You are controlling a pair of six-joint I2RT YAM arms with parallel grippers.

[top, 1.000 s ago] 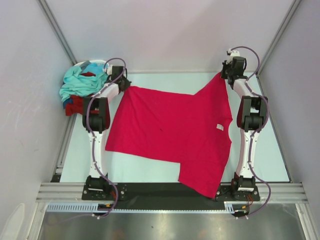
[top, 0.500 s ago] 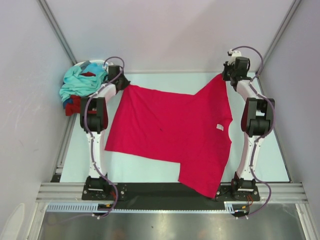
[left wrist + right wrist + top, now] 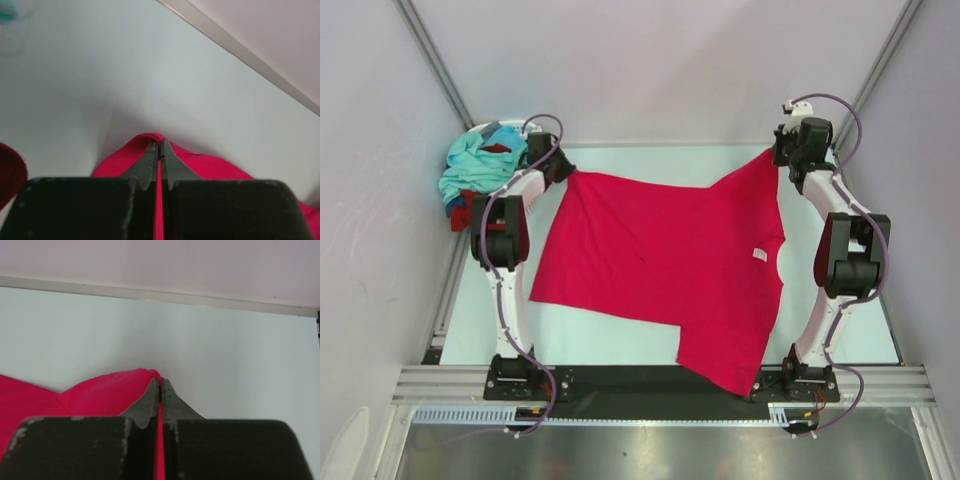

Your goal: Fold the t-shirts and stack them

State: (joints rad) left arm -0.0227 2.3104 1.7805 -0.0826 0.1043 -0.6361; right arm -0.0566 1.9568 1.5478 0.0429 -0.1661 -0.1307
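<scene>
Surface: pale table inside a grey-walled enclosure, with the arm bases at its near edge.
Step in hand (judged): spreading the crimson t-shirt flat before its first fold.
Method (advised): both pinches hold firm and both arms travel together, so the far hem stays taut but not strained. The near-right corner overhanging the table's near edge wants drawing back onto the surface.
Far-left heap: light teal t-shirt crumpled over dark maroon t-shirt, at the white basket. Both are unfolded, and nothing is stacked yet.
Left arm: stretched far along the cloth's left side, forearm angled inward toward the hem.
Left gripper: jaws closed to a sliver, with the shirt's far-left corner nipped between the tips.
Crimson t-shirt, position: centre of the table between the arms, far edge strung from gripper to gripper, neck label facing up toward the right.
Right gripper: jaws pressed together on the far-right corner.
Right arm: reaching far, elbow bowed outward to the right.
</scene>
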